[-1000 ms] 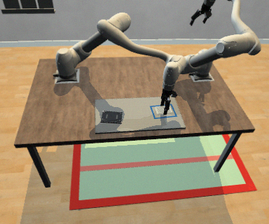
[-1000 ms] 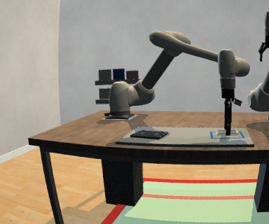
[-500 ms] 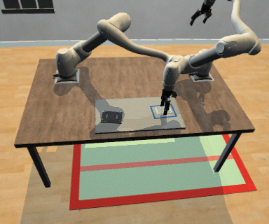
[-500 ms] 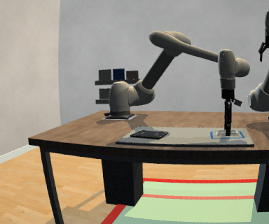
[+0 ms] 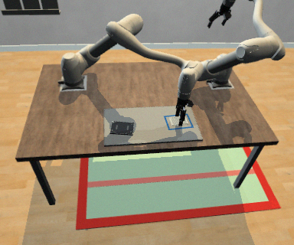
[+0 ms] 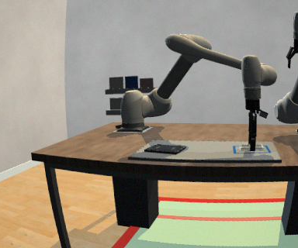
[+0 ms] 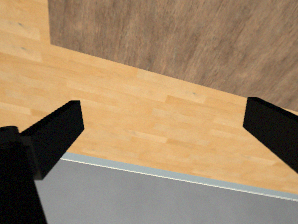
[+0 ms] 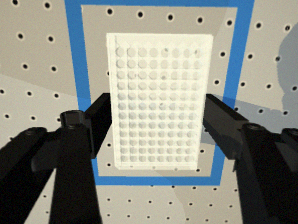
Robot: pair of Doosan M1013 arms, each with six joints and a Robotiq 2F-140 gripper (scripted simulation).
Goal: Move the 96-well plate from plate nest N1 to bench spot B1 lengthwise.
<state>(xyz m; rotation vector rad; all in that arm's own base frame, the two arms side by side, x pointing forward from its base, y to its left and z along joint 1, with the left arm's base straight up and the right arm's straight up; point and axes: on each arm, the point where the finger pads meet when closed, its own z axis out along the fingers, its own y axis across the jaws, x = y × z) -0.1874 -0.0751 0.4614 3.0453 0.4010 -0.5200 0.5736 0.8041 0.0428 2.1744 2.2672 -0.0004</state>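
Observation:
The white 96-well plate is within the blue taped outline, its long side along the outline's long side. In the right wrist view it appears nearer the outline's lower edge. My right gripper is shut on the plate's two long sides and points down. Whether the plate's underside touches the board cannot be told. The dark plate nest is empty. My left gripper is open and empty, high up beyond the table's back edge.
A grey perforated board carries the nest and the outline on the brown table. The right arm reaches across above the board from the top and exterior views' left. The left arm's base stands at the table's back right.

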